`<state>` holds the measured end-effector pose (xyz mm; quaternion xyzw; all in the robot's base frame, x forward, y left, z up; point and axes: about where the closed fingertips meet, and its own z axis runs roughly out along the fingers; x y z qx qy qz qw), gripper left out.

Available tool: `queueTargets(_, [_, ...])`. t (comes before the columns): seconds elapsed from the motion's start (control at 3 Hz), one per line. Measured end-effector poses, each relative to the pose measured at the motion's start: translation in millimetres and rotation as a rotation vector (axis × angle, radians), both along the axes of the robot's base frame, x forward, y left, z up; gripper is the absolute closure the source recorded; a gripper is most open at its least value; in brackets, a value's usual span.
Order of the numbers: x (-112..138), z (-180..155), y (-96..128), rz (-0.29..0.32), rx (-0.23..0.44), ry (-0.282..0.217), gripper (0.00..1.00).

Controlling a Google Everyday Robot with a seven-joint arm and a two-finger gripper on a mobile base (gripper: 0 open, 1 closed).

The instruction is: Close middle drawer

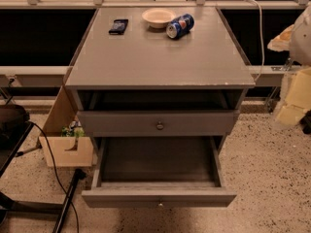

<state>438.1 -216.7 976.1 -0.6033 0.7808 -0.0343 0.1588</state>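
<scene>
The grey wooden cabinet (160, 57) stands in the middle of the camera view. Its middle drawer (158, 161) is pulled far out toward me. It is a wide shallow tray with nothing in it, and its flat front (159, 196) carries a small round knob (159, 204). Above it, the uppermost drawer (159, 123) with the larger knob (159, 125) stands a little way out. The lowest drawer is hidden under the open one. My gripper (291, 103) is a pale shape at the right edge, level with the front edge of the cabinet top, to the right of the cabinet and apart from it.
On the cabinet top lie a black device (118, 26), a pale bowl (158, 17) and a blue soda can (180, 25) on its side. A wooden box (65, 149) stands on the floor to the left, beside black cables (68, 198) and a dark stand (12, 123). A white cable (261, 38) hangs at the right.
</scene>
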Motion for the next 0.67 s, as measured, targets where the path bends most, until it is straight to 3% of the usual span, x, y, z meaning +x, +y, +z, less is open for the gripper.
queueTargets(0.33, [0.0,0.0,0.0,0.000,0.000,0.000,0.00])
queueTargets(0.67, [0.0,0.0,0.0,0.000,0.000,0.000,0.16])
